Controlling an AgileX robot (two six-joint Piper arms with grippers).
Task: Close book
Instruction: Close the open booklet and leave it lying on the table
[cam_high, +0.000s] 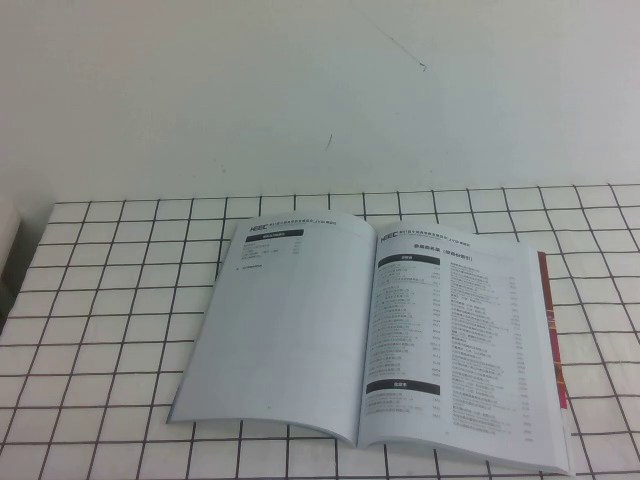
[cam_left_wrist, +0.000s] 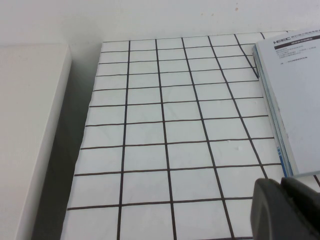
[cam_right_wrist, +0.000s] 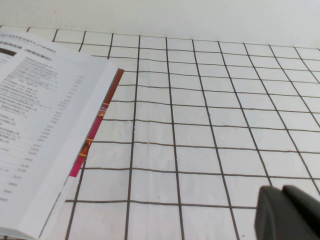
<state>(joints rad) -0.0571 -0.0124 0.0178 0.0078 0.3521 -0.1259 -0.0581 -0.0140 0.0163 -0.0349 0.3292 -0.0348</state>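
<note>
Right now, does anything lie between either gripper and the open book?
Nothing visible does. The left gripper hangs beside the book off its left edge, the right gripper off its right edge; only checked cloth lies between. Nothing rests on the pages.

White bench (cam_high: 110, 300) with a black grid, one open book (cam_high: 400, 330) on it.
The book lies flat, pages up, right of the bench's middle, a red cover edge along its right side. The left gripper (cam_left_wrist: 287, 207) hangs over the bench left of the book, the right gripper (cam_right_wrist: 287, 212) right of it.
</note>
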